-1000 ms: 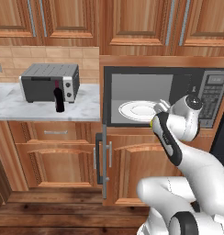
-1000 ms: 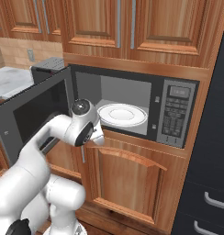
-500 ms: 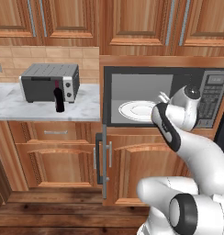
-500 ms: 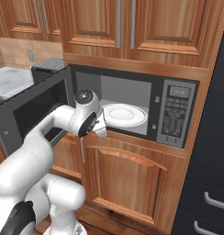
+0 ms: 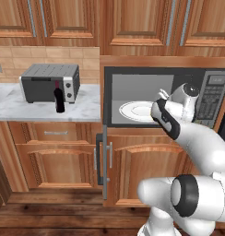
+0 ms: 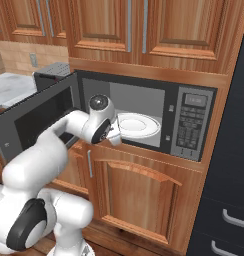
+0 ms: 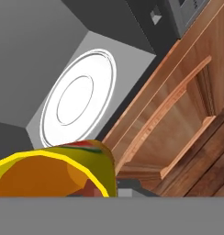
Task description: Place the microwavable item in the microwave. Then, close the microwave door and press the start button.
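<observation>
Small yellow mug with a red mark on its side (image 7: 54, 172) sitting at the 6 o'clock edge of the hand view, mouth turned toward the camera, orange-shaded inside showing. Being held by the hand (image 6: 113, 136), jaws closed tight on it; fingertips themselves partly visible at the mug's right wall in the hand view. Hovering just in front of the open mouth of the wide grey-framed built-in microwave (image 6: 144, 102), at the cavity's lower front edge, not yet inside as far as the base views tell.

Lying flat on the cavity floor, at 12 o'clock from the mug in the hand view, the white round plate (image 7: 79, 102), bare. Showing in the left base view too, the plate (image 5: 135, 110) at 9 o'clock of the white arm's wrist (image 5: 179, 103).

Standing swung wide open toward 9 o'clock in the right base view, the grey-framed microwave door with dark glass window (image 6: 36, 117); seen edge-on in the left base view with its dark vertical bar handle (image 5: 99, 159). Sitting at 3 o'clock of the cavity, the keypad panel (image 6: 190, 122).

Resting on the pale marble tabletop (image 5: 22, 108), well apart at 9 o'clock of the microwave, a grey two-knob toaster oven (image 5: 50, 82) and, just before it, a dark wine bottle with a red neck (image 5: 59, 97), upright. Surrounding everything, wooden cabinet doors (image 6: 144, 192).
</observation>
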